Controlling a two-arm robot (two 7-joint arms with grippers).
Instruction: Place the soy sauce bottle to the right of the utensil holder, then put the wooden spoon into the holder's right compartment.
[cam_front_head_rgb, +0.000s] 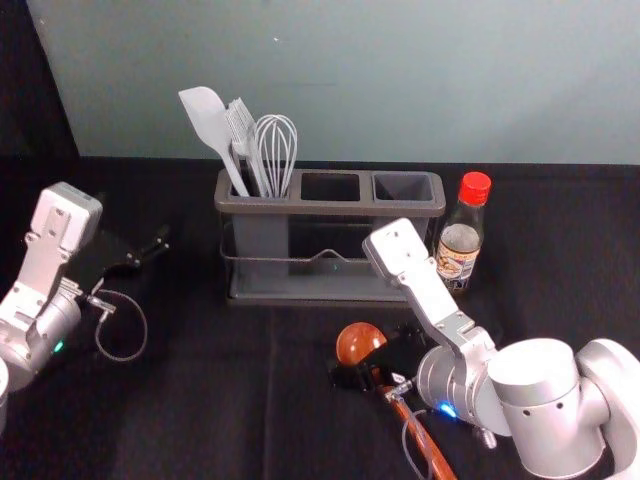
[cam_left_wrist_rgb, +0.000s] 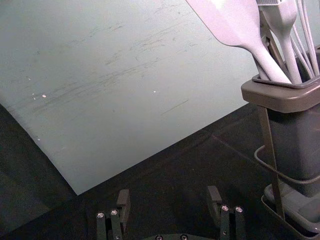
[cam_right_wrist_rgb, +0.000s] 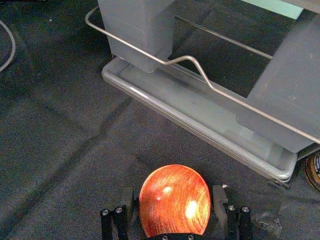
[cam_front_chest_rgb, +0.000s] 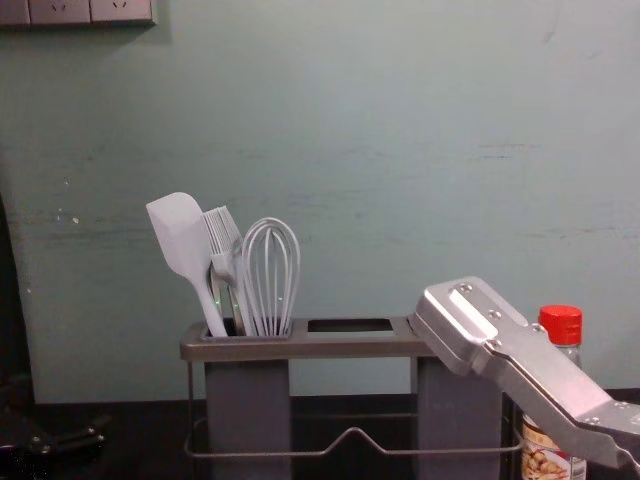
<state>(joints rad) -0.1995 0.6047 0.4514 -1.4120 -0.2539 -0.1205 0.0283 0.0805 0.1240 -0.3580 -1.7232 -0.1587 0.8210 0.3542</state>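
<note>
- Bottle part looks done: the clear glass soy sauce bottle with a red cap (cam_front_head_rgb: 472, 190) stands upright just beside the holder's right side, forward and to the right of your right pincer (cam_right_wrist_rgb: 174, 195).
- Spoon part is left: the reddish-brown wooden spoon (cam_front_head_rgb: 360, 343) lies on the black-covered desk (cam_front_head_rgb: 220, 400), its round bowl between your right pincer's fingers, its handle running back toward you.
- That pincer is wide apart around the spoon — I'd judge no grip on it so far.
- Left for you: close, lift, then carry it forward to the grey plastic utensil holder with a brown rim (cam_front_head_rgb: 330, 209).
- The right compartment (cam_front_head_rgb: 403, 187), ahead of that pincer, has nothing in it.
- Your left pincer (cam_left_wrist_rgb: 169, 197) is idle, left of the holder — spread wide, holding nothing.
</note>
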